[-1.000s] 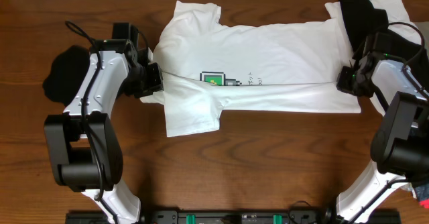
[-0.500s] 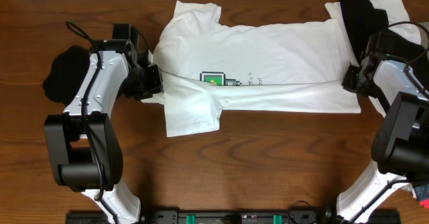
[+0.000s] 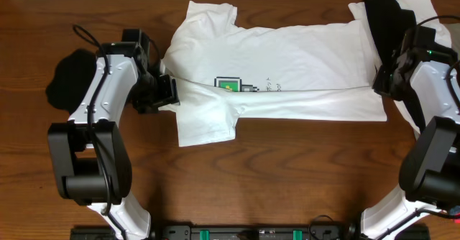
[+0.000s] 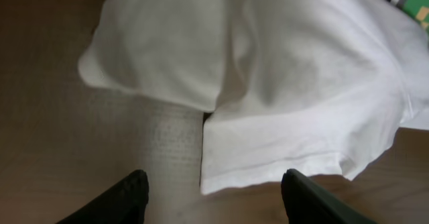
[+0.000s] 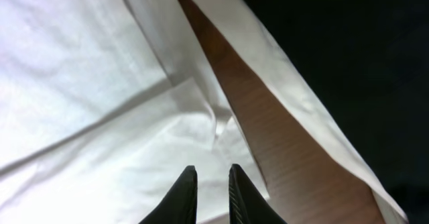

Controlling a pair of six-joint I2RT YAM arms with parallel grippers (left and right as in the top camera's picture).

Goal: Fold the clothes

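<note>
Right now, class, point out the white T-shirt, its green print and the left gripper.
White T-shirt [image 3: 309,53]: overhead, plain middle cloth.
Green print [image 3: 228,85]: overhead, its centre.
Left gripper [image 4: 216,187]: left wrist view, midway between fingertips.

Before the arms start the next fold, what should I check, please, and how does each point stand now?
1. Left fingers open, not gripping cloth: ok.
2. Right fingers free of cloth: ok, nearly together, nothing seen between them.
3. White T-shirt long fold laid over the front: ok, its edge crosses the green print.
4. Sleeves tucked in: not ok, one sleeve sticks out below the fold, beside the left fingers.
5. Black garment clear of the T-shirt: cannot tell.
</note>
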